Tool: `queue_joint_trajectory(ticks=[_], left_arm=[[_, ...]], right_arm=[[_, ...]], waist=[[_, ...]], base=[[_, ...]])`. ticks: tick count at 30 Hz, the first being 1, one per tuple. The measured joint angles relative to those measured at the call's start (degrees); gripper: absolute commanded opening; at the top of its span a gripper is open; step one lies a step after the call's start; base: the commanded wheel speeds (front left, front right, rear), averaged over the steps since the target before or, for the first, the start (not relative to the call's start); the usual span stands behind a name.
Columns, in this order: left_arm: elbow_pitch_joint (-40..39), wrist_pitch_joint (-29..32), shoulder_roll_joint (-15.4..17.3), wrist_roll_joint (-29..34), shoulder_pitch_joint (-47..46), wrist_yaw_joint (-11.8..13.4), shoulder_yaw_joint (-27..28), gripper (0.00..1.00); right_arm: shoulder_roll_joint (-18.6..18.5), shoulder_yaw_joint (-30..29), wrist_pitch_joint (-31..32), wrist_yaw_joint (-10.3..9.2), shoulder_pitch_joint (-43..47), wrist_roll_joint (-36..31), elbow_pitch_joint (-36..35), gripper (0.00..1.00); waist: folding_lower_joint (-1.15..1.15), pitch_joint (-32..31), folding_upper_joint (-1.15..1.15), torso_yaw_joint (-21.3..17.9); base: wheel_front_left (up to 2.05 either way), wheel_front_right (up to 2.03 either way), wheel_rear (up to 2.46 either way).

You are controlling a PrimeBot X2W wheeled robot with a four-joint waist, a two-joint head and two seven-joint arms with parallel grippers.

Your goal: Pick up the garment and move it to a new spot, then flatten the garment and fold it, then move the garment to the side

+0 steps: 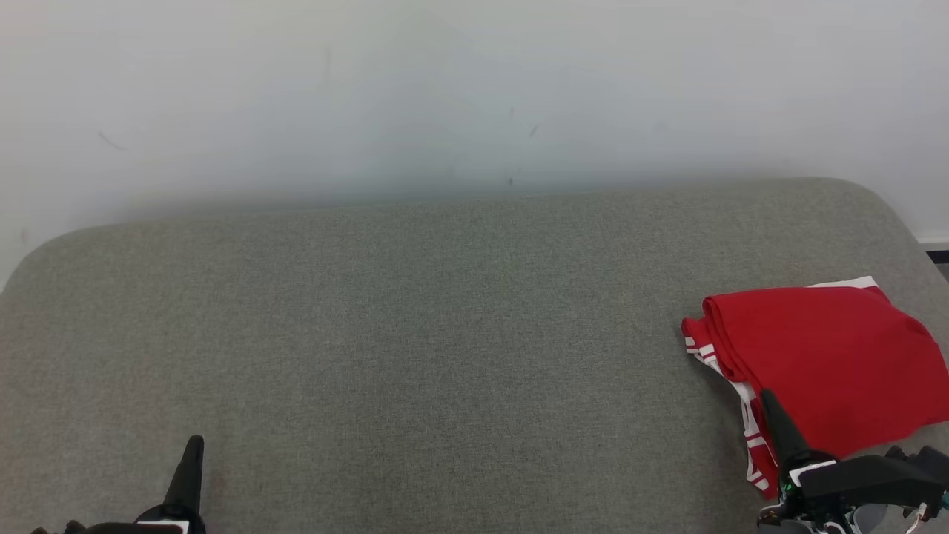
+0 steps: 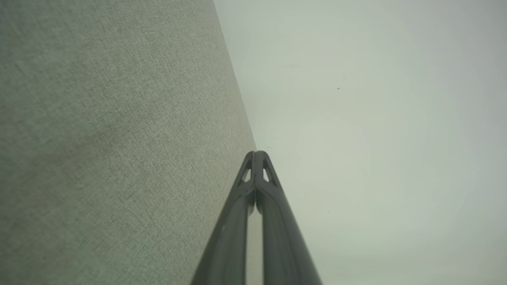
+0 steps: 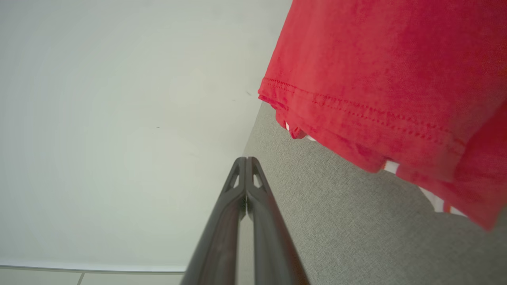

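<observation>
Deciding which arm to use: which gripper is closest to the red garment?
The right gripper, shut, beside the red garment at the right end of the grey cushion; the left gripper, also shut, is far off at lower left.

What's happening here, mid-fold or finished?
The red garment lies folded near the right edge of the grey padded surface. Neither arm holds it: the right gripper is shut and empty, its tip by the garment's near-left edge, and the left gripper is shut and empty at the lower left, far from the cloth. It looks like the fold and the move aside are done.
</observation>
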Motion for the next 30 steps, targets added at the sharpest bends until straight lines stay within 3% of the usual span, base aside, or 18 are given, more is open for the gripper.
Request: queue_joint_trajectory(ticks=[17,30], left_arm=[[0.2,2.0,-1.4,-14.5,-1.3,-3.1,3.7,0.00],[0.2,2.0,-1.5,-14.8,-2.1,-3.1,3.8,0.00]], right_arm=[[0.1,-1.2,1.5,1.25,-1.5,15.0,-0.3,0.00],[0.1,-1.2,1.5,1.25,-2.3,15.7,-0.4,0.00]], waist=[[0.00,1.2,0.00,-1.1],[0.00,1.2,0.00,-1.1]], base=[[0.00,0.00,0.00],[0.00,0.00,0.00]])
